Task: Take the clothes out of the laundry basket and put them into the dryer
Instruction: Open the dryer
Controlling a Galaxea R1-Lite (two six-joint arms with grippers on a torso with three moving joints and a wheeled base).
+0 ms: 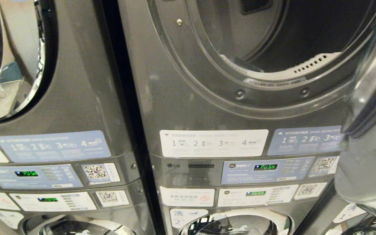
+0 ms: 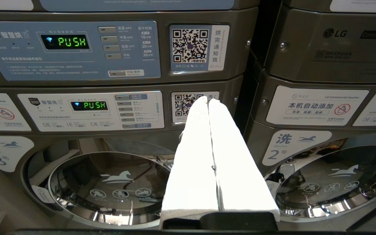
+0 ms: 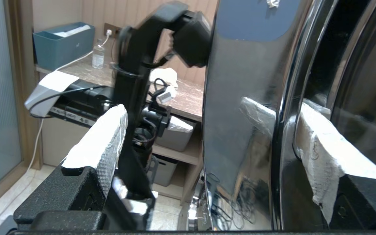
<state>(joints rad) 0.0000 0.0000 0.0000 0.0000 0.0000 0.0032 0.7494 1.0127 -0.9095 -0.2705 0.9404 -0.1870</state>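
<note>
Straddling dryer door (image 3: 240,130) edge w/ fingers spread wide, right gripper (image 3: 207,140) grasps nothing; left gripper (image 2: 209,101) clenched, empty, facing washer panels (image 2: 90,109) at 10 o'clock.

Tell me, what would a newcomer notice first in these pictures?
The dryer drum gapes open at the head view's upper right, apparently empty, with its door swung out at the right edge. Green PUSH displays glow on the panels below. The right pincer stands wide open astride the door's edge; the left pincer is shut, facing the washers.
</note>
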